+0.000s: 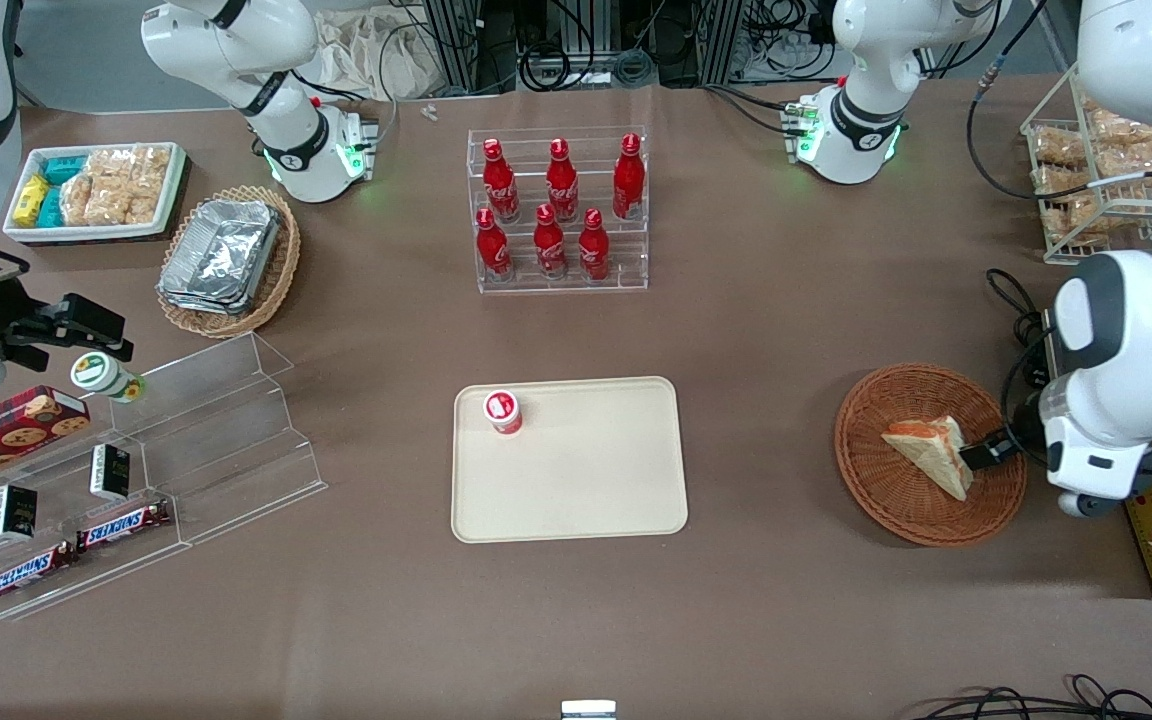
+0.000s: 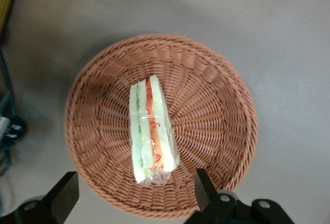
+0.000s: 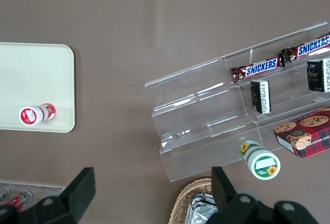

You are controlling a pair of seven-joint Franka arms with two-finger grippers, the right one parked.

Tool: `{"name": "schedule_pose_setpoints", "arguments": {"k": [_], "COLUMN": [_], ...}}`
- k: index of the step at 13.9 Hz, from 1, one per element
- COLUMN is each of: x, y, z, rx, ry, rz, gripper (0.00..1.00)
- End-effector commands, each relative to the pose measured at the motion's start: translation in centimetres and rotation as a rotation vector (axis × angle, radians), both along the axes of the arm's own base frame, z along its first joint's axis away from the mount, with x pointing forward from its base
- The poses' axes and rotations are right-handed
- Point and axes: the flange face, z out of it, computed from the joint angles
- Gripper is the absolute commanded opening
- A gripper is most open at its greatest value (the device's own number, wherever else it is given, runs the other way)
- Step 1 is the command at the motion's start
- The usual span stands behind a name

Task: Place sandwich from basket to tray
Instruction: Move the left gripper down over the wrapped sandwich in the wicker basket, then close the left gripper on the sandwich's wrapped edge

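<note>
The brown worktop (image 1: 786, 330) carries the wicker basket (image 1: 876, 500) beneath the open gripper (image 1: 988, 452); the cream tray (image 1: 586, 480) lies well apart.

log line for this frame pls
phase: pre-grasp | gripper: open, above sandwich | sandwich: in basket | tray: holds one small red-capped bottle

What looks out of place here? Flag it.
One oddity: a small red-capped cup already stands on the tray. The sandwich lies in the basket; the open tool hovers above.
</note>
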Motion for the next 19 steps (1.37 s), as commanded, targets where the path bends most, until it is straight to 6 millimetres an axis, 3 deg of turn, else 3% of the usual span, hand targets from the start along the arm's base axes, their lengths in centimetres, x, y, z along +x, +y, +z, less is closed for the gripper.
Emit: {"name": "schedule_pose_setpoints", "arguments": {"k": [1,3,15,16,18,19], "x": [-0.6,-0.7,-1.4,-1.3,-0.6,-0.6], "y": [0.0,-0.1,0.0,-0.1,-0.3,-0.4], "z": [-2.9,-4.7,-10.3,-10.8,-10.8,-10.9], "rx": [0.012,0.010,-0.016,-0.030,-0.070,-0.070], "ry": [-0.002,-0.006,0.000,0.005,-0.016,-0.015], "rz": [0.046,0.108,0.243,0.260,0.322,0.333], "gripper": [1.00,1.00,0.99,0.88,0.35,0.14]}}
